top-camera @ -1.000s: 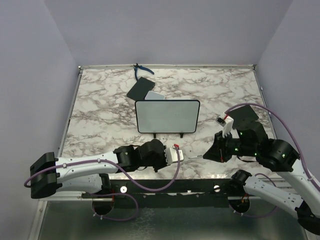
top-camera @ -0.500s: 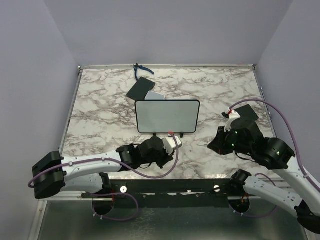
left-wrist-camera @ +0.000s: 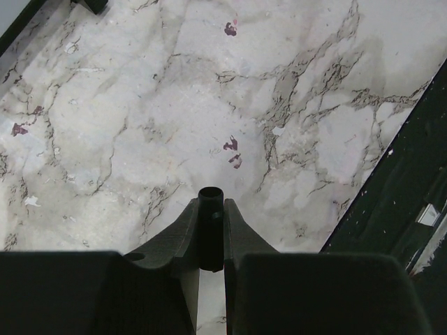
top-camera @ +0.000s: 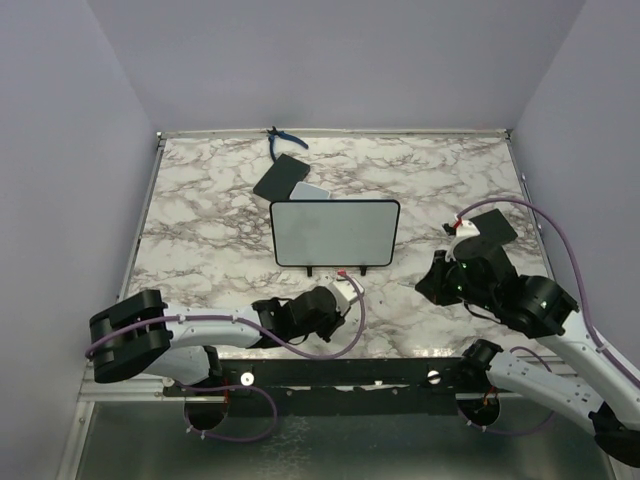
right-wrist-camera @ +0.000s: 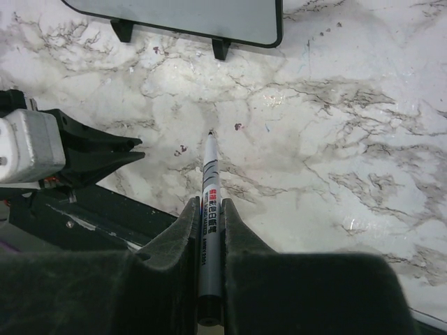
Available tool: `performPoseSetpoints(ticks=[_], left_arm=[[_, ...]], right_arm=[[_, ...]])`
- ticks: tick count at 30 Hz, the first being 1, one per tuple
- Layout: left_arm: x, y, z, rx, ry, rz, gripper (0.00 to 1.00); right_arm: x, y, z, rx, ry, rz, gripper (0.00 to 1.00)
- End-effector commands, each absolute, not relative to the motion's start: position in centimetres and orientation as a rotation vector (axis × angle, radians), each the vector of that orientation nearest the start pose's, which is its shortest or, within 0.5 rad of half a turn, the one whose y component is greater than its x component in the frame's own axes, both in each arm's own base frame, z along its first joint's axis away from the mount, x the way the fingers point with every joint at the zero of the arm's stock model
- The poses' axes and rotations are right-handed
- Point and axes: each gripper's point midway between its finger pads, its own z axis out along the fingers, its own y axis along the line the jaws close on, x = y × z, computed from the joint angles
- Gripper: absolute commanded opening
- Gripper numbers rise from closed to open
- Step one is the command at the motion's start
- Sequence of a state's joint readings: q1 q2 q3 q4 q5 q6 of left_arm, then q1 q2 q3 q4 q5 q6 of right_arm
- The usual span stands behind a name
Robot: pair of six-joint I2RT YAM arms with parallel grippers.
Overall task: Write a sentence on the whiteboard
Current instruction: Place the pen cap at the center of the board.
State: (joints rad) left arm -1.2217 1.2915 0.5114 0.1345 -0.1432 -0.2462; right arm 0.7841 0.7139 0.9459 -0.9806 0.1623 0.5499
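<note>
The whiteboard (top-camera: 335, 232) stands at the middle of the tabletop (top-camera: 200, 220), its face blank with no writing on it, so the task looks barely begun. The right claw (right-wrist-camera: 209, 202) is clamped on a marker (right-wrist-camera: 209, 178) with its tip bare, and the board lies at about 10 o'clock from it. The left claw (left-wrist-camera: 211, 206), at 6 o'clock from the board, is closed on a dark tube (left-wrist-camera: 211, 234), probably the cap. All the writing remains.

whiteboard (right-wrist-camera: 174, 14): wholly in view | grey-white pad (top-camera: 312, 190): partly behind whiteboard
</note>
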Motion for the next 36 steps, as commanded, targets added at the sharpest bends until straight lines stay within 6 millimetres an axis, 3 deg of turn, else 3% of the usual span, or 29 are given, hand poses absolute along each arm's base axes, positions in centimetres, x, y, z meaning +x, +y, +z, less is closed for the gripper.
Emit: performPoseSetpoints(ticks=[1,9,14,19,29,36], left_arm=[[13.5,-31.5,5.3,0.981,2.037,-0.613,0.19],[13.4,-31.2,4.6,0.992,2.049,-0.593,0.41],[13.4,-31.3,5.4,0.974,2.037,-0.612,0.53],[13.2,-31.6,6.8,0.957,2.031,-0.648,0.83],[13.6,-31.6,12.3,0.894,2.035,-0.745,0.93],[17.1,-28.9,17.4,0.778,2.060,-0.640,0.94]], right_arm=[[15.5,14.1,21.0,-0.173,2.303,0.500,0.01],[15.5,14.3,21.3,-0.186,2.287,0.519,0.01],[15.4,14.3,21.4,-0.186,2.281,0.523,0.01],[15.4,14.3,21.6,-0.187,2.271,0.532,0.01],[15.2,14.5,22.1,-0.202,2.243,0.566,0.01],[15.1,15.0,22.1,-0.246,2.238,0.584,0.01]])
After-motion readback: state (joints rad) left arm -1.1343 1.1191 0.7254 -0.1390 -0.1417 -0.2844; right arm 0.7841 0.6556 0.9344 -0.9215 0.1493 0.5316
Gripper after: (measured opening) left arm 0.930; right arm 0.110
